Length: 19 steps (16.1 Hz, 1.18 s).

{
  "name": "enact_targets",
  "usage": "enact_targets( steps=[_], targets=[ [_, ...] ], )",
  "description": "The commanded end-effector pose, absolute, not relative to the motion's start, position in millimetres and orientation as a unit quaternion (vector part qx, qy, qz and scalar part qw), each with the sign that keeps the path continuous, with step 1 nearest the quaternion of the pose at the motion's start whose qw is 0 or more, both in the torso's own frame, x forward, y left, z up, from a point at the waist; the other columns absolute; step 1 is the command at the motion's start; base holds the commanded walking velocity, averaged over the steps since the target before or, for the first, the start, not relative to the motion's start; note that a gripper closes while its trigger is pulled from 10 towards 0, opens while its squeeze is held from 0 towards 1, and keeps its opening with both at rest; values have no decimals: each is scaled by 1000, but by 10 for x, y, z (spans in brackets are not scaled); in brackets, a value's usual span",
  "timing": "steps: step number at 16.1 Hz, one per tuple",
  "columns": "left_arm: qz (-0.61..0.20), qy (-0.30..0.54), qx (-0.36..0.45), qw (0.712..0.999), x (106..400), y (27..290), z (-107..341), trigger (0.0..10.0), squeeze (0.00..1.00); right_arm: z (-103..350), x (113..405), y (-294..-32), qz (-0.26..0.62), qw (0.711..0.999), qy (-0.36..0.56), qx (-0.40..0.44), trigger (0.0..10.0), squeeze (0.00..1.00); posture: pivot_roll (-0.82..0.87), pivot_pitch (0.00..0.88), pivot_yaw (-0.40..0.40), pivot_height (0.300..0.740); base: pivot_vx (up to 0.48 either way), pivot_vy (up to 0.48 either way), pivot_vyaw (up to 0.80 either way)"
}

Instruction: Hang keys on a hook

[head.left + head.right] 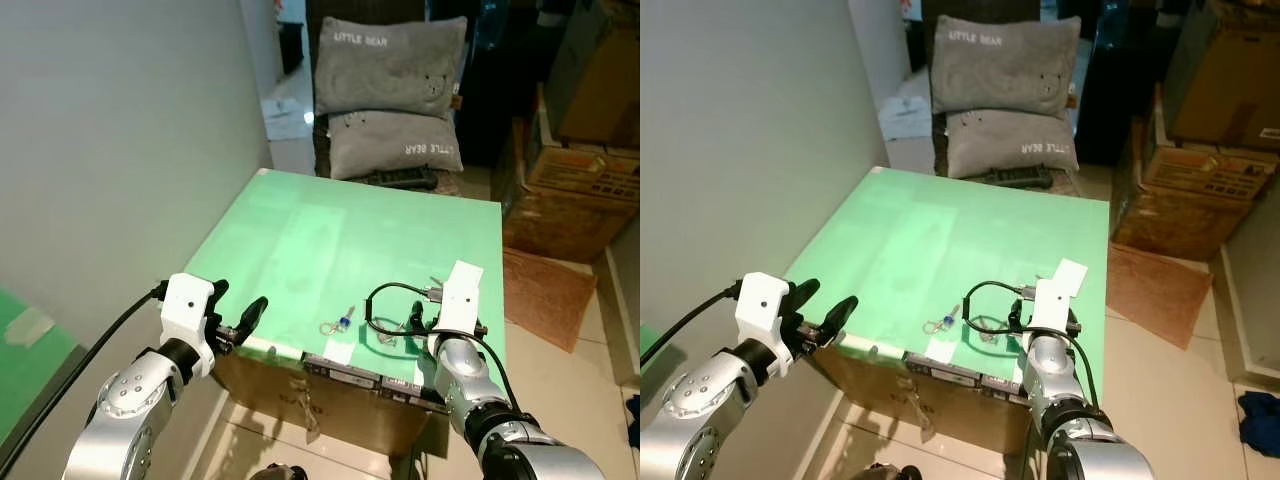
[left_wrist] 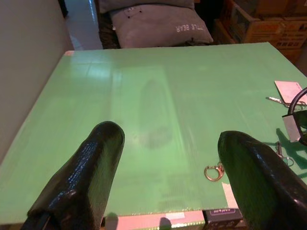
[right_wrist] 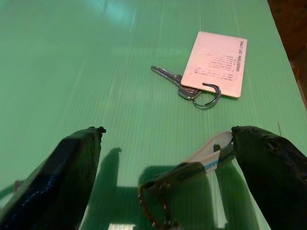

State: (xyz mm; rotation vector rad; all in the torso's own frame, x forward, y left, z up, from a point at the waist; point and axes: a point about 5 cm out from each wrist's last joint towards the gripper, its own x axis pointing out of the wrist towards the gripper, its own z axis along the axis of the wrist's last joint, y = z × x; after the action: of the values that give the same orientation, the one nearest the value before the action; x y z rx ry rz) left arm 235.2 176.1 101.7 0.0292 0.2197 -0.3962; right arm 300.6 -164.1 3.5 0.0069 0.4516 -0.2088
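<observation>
On the green table (image 1: 330, 230), a small key ring with a blue tag (image 1: 338, 322) lies near the front edge. Its gold ring (image 2: 213, 171) lies to the right of my open left gripper (image 1: 240, 296), which hovers at the table's front left corner with nothing between its fingers. My right gripper (image 3: 165, 136) is open low over the front right of the table. Another ring with a white-and-blue tag (image 3: 206, 155) lies on the surface between its fingers. Farther ahead lies a silver key (image 3: 168, 76) on a ring with a white card (image 3: 216, 62).
A white wall (image 1: 120, 150) runs along the table's left side. Two grey pillows (image 1: 390, 70) sit on a chair behind the table. Cardboard boxes (image 1: 570, 190) stand at the right. A black cable (image 1: 385, 295) loops over the table by my right wrist.
</observation>
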Motion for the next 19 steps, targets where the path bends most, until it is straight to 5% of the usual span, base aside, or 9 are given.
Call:
enact_targets(
  steps=[1,18,19],
  targets=[
    [-181,112,21,977,2322,1832,1032,10000,0,-3,2980,-1580,-94,968,234,1,10000,690,159,107,125,740,0,0,0],
    [-178,115,10,977,2336,1754,1017,10000,0,-128,2864,-1450,-63,961,263,-59,10000,690,141,117,110,740,0,0,0],
    [-177,115,8,977,2331,1749,1013,10000,0,-131,2864,-1436,-60,960,267,-62,5451,690,140,116,106,740,0,0,0]
  ],
)
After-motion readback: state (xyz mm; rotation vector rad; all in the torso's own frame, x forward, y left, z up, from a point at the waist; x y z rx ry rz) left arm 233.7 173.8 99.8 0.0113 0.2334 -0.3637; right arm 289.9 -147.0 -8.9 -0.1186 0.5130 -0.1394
